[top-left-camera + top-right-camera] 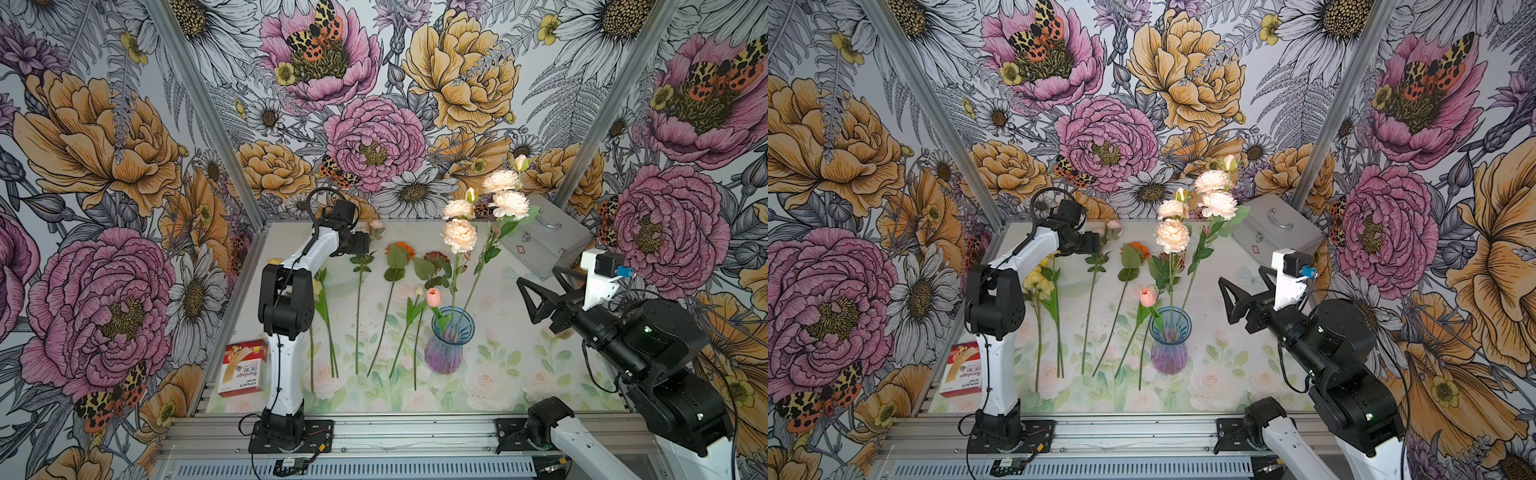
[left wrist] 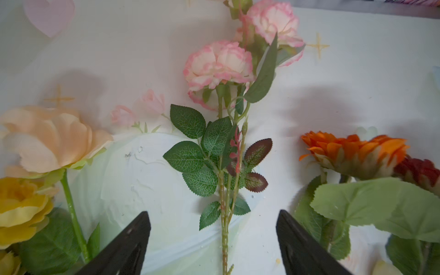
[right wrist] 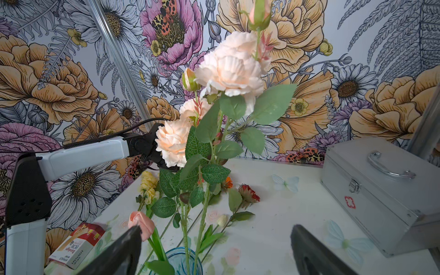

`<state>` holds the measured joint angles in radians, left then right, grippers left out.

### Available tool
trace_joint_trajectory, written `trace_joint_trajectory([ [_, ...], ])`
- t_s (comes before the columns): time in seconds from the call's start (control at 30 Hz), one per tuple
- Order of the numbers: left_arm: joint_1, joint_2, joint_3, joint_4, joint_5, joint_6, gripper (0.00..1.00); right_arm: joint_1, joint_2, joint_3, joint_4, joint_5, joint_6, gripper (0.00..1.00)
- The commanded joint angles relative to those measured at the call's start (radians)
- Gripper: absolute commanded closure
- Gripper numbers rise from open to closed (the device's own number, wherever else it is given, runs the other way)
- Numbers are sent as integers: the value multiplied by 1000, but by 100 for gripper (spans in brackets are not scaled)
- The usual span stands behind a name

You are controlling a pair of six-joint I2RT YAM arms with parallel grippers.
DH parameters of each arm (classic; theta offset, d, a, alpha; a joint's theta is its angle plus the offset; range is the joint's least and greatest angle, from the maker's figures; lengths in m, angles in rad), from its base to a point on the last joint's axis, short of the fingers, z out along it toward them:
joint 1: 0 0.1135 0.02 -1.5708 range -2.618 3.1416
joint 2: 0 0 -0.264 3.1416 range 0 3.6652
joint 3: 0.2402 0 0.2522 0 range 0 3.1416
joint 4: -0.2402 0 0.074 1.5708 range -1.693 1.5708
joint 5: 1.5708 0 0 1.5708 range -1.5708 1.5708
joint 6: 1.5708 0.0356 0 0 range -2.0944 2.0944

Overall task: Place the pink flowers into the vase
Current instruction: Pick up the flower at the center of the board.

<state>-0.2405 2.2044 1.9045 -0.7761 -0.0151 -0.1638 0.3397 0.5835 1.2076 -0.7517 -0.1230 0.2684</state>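
1. Nearest us on the tabletop [image 1: 519, 374], beside the left arm's foot, lies a red-and-white box [image 1: 245, 368].
2. A little farther in, right of centre, the vase [image 1: 446, 353] stands upright; both top views show it.
3. In it stand the tulip [image 1: 433, 297], leaning over the left side of the rim, and two sprays [image 1: 459, 235] whose pale blooms rise well above the rim.
4. The right claw [image 1: 527, 301] hangs in the air to the right of the vase, well apart from it and pointing toward the sprays. Its jaws are spread wide and grip nothing. In the right wrist view its fingers [image 3: 123, 247] frame the vase's rim and the stems without touching them.
5. Left of the vase, loose stems lie side by side on the tabletop, heads away from us. The yellow flowers [image 1: 1038, 282] are leftmost, then come a third spray [image 2: 219, 142], an orange flower [image 1: 400, 249] and a red flower [image 1: 436, 259], the last nearest the vase.
6. The third spray lies flat, well apart from the vase.
7. The left claw [image 2: 213, 214] reaches over the third spray's leafy upper part. Its jaws stand wide apart and we see nothing held. In the left wrist view the stem runs between the fingers [image 2: 128, 240] and touches neither.
8. Farthest back, in the right corner, sits a metal case [image 1: 544, 241].
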Motion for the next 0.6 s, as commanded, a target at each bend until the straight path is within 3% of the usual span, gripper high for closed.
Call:
trace_joint_trajectory([
  [0.0,-8,50,68,-59,-33,38,19,-5,-7,18,-2,23,11,0],
  [0.57,-39,211,180,-86,32,21,50,-5,18,15,-3,63,-20,0],
])
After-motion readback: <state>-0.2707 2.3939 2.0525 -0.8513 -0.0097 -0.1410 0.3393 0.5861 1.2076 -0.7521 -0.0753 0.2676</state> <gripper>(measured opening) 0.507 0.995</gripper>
